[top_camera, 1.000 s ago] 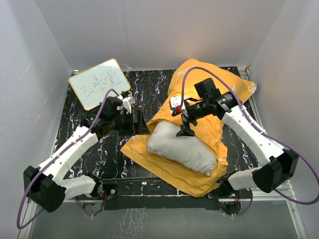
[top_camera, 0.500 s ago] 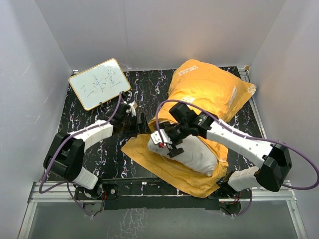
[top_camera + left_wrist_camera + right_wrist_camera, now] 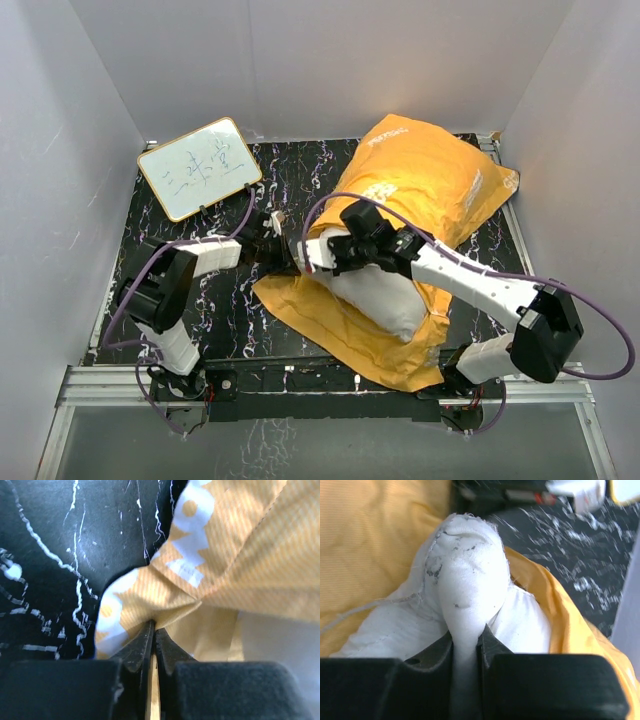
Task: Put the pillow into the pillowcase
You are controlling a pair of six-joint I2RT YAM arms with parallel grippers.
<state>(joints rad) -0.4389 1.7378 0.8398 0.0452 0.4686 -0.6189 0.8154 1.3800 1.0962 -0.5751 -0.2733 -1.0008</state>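
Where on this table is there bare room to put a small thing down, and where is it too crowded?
Bare table lies between the whiteboard and the pillowcase, and again at the near edge, between the left arm and the pillowcase. Crowded: the middle, where the left pincer grips the pillowcase and the right pincer grips the pillow.

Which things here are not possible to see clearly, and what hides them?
- Top view: the pillow is partly hidden inside the pillowcase; how deep it reaches is unclear.
- Top view: the writing on the whiteboard is too small to read.
- Left wrist view: the left pincer covers the pillowcase edge it pinches.
- Right wrist view: the background at the top edge is blurred.
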